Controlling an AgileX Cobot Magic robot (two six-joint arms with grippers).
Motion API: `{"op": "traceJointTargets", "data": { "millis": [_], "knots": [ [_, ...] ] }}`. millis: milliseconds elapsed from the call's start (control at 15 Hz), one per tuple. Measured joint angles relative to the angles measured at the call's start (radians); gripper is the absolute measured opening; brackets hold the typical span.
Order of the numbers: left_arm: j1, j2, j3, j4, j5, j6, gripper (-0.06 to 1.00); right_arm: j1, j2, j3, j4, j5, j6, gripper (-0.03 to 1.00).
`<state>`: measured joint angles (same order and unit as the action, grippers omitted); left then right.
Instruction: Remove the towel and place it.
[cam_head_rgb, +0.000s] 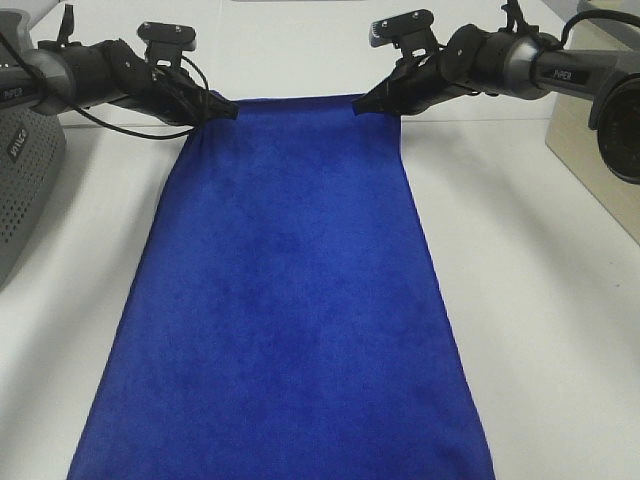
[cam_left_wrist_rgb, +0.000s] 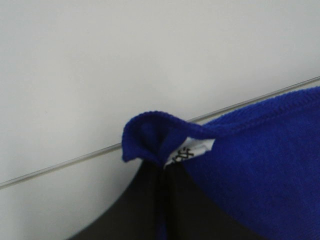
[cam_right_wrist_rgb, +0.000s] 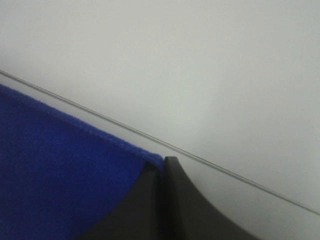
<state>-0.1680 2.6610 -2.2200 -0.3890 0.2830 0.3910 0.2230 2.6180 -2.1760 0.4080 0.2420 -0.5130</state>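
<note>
- You have one towel (cam_head_rgb: 285, 300), spread flat down the white table (cam_head_rgb: 520, 250).
- Two grippers: your left gripper (cam_head_rgb: 228, 111) pinches one far corner, beside the white tag (cam_left_wrist_rgb: 192, 150).
- Your right gripper (cam_head_rgb: 362, 105) is clamped on the other far corner.

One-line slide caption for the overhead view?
Both hands, left and right, pinch the blue towel's far corners.

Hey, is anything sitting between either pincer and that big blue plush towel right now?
Nothing visible. The left pincer is shut on one far corner of the royal-blue plush towel, beside its small white tag. The right pincer is shut on the other far corner. No object lies between them and the cloth.
</note>
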Motion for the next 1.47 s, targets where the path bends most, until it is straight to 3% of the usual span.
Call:
{"op": "traceJointTargets", "data": {
  "millis": [1133, 1333, 1467],
  "knots": [
    [-0.001, 0.025, -0.001, 0.033, -0.062, 0.003, 0.02, 0.001, 0.034, 0.000, 0.008, -0.011, 0.000, 0.02],
    [-0.001, 0.029, -0.001, 0.034, -0.078, 0.003, 0.09, 0.001, 0.034, 0.000, 0.008, -0.011, 0.000, 0.02],
    [-0.001, 0.030, -0.001, 0.035, -0.085, 0.003, 0.20, 0.001, 0.034, 0.000, 0.008, -0.011, 0.000, 0.10]
  ]
}}
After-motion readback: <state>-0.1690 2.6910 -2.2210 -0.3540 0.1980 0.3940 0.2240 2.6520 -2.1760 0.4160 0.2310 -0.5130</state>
